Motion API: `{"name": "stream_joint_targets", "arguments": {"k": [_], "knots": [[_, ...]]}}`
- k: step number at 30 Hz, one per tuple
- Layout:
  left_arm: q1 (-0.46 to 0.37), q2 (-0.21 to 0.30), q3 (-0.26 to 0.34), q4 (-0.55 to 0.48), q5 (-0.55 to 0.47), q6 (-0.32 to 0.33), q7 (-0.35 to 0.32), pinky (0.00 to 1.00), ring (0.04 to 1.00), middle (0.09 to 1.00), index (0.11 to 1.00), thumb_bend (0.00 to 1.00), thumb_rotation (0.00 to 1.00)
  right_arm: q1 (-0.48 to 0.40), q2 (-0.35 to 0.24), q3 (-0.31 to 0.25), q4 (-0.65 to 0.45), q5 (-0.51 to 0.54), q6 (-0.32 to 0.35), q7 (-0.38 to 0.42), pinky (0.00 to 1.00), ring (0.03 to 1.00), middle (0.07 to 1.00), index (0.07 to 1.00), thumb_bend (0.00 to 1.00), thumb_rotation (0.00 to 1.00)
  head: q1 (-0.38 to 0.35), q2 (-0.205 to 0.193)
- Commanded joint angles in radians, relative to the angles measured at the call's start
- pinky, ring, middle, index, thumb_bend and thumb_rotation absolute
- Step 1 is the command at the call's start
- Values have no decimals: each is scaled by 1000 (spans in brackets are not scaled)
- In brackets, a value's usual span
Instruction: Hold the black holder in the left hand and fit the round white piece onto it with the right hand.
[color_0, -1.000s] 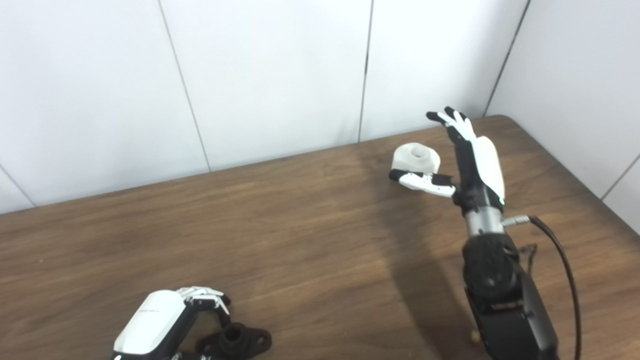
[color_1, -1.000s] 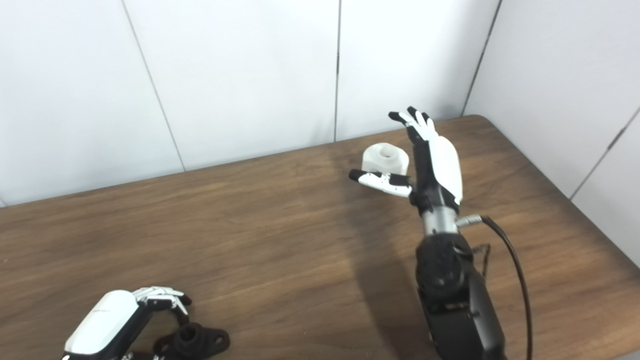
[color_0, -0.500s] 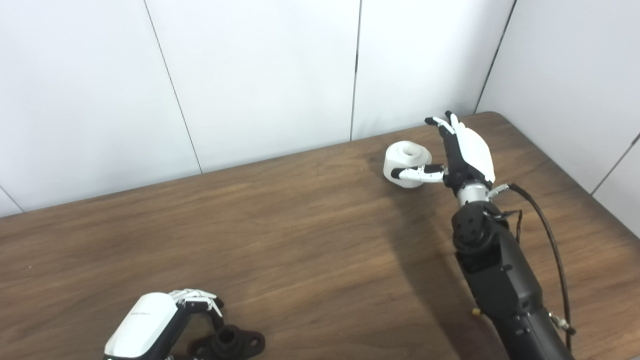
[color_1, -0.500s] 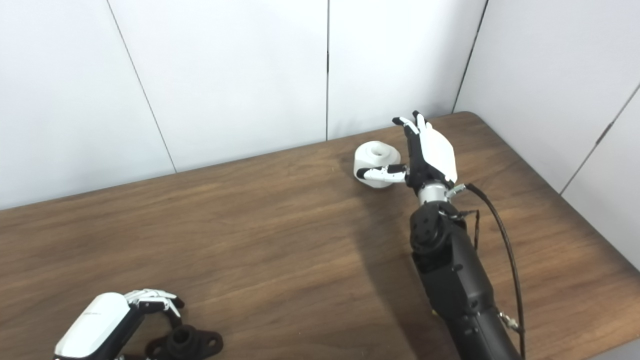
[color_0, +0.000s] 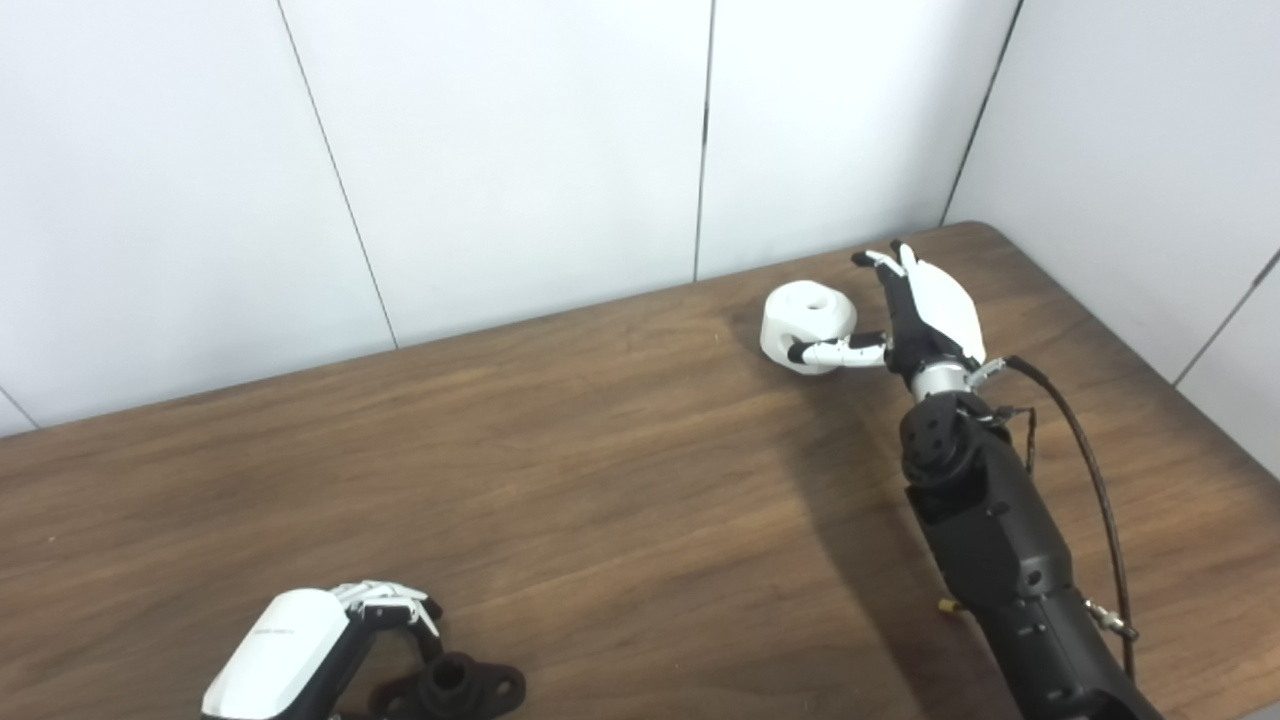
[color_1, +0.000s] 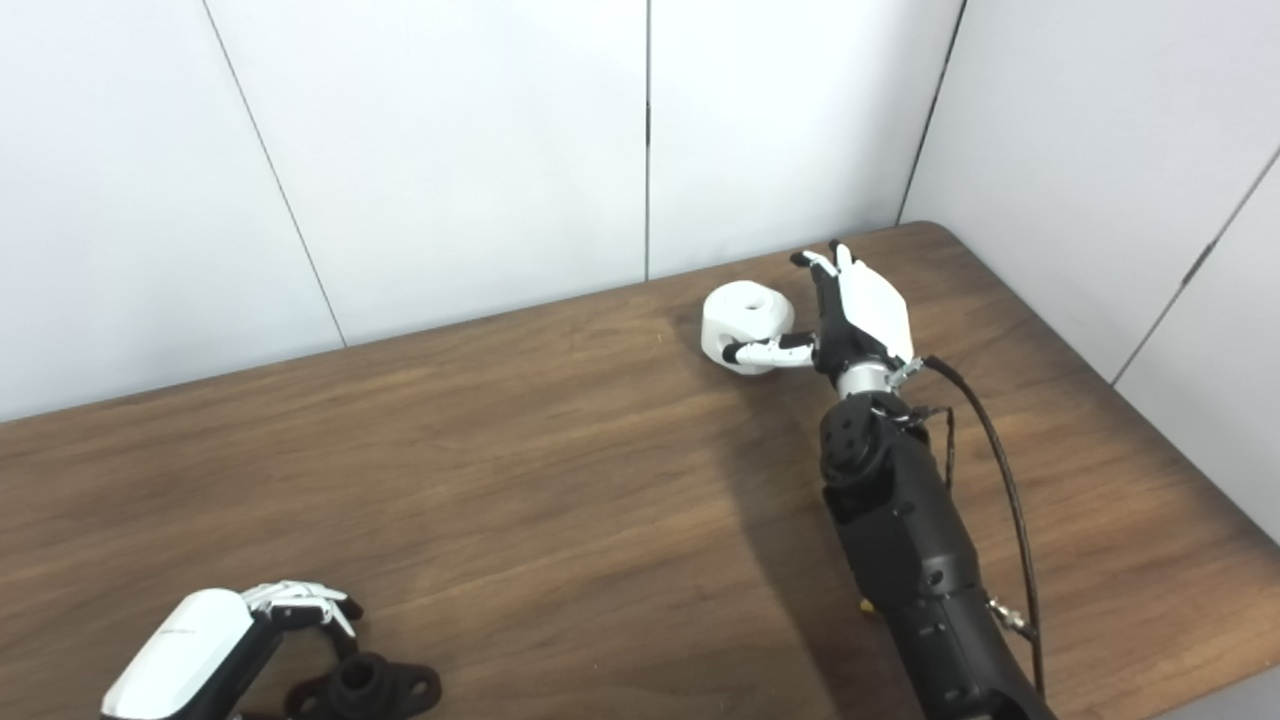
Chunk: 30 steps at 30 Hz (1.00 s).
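The round white piece (color_0: 806, 312) with a hole in its top sits on the brown table (color_0: 600, 470) at the far right. My right hand (color_0: 915, 310) is open right beside it, thumb across its near side and fingers held up on its right side. The black holder (color_0: 450, 688) lies at the table's near left edge. My left hand (color_0: 300, 660) is curled over the holder's left end with its fingers bent down; whether it grips the holder is hidden by the picture's edge. Both also show in the right eye view: the white piece (color_1: 745, 312) and the holder (color_1: 365, 688).
White wall panels (color_0: 500, 150) stand close behind the table and along its right side. A black cable (color_0: 1080, 460) loops off my right forearm. The table's rounded far right corner (color_0: 985, 232) is just behind my right hand.
My right hand has come down and forward to the white piece, and its thumb now lies against the near side. The camera has shifted a little. The left hand and holder stay put.
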Motion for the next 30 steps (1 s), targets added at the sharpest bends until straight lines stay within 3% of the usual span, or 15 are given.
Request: {"name": "stream_joint_targets", "arguments": {"k": [1, 11, 30], "knots": [[-7, 15, 8, -16, 11, 6, -3, 761, 762, 714, 482, 520, 42, -46, -25, -5, -19, -8, 0, -19, 1000, 1000, 1000, 812, 959, 352, -1, 1], [-6, 15, 6, -11, 11, -4, 2, 757, 759, 711, 482, 520, 43, -43, -26, 5, -3, -9, 0, -32, 1000, 1000, 998, 743, 917, 337, 5, 1], [-1, 15, -7, 6, 1, -28, 3, 763, 765, 712, 482, 520, 43, -34, -39, 22, 18, 46, -14, -82, 1000, 1000, 969, 727, 871, 370, 10, 0]]}}
